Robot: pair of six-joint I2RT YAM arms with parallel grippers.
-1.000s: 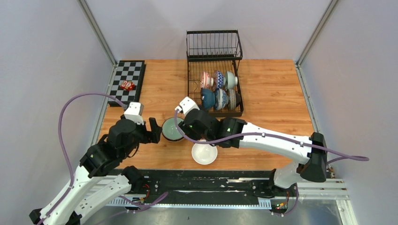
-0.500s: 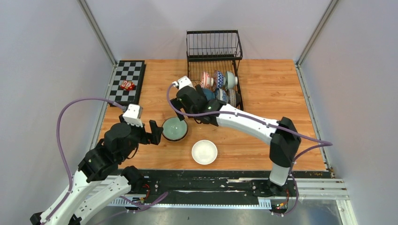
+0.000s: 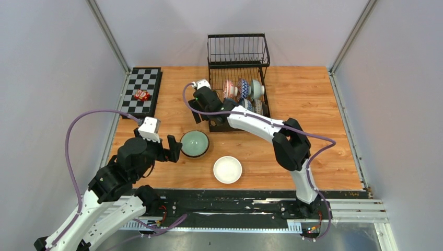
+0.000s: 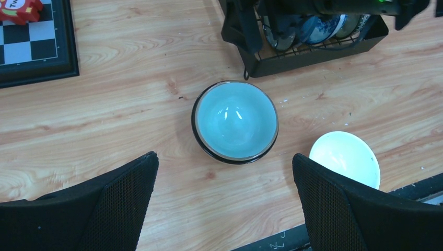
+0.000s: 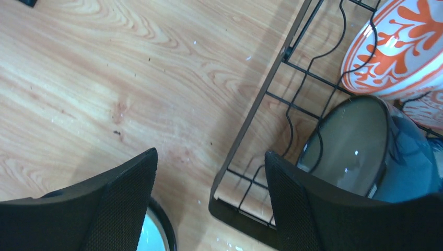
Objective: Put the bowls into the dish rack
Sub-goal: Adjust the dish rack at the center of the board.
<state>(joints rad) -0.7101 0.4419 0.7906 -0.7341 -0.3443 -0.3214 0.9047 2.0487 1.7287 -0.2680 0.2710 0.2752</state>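
Right claw (image 5: 209, 162) moved to dish rack (image 3: 239, 50), open, empty, left claw (image 4: 224, 161) open, racked bowls (image 3: 243, 90) on edge, green bowl (image 3: 194, 143) mouth-up

This is a robot lab test cell: grey panels (image 3: 47, 78) on metal posts (image 3: 107, 34) box in a wooden bench (image 3: 308, 104). The left arm (image 3: 112, 178) and the right arm (image 3: 256, 123) are bolted to a black rail (image 3: 230, 201) at its near edge. Purple cables (image 3: 67, 146) loop loose, and a dish rack (image 3: 239, 52) shares the bench with a checkerboard (image 3: 143, 83).

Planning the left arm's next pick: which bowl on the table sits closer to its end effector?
The pale green, dark-rimmed bowl, just ahead of the left end effector; the white bowl lies farther right.
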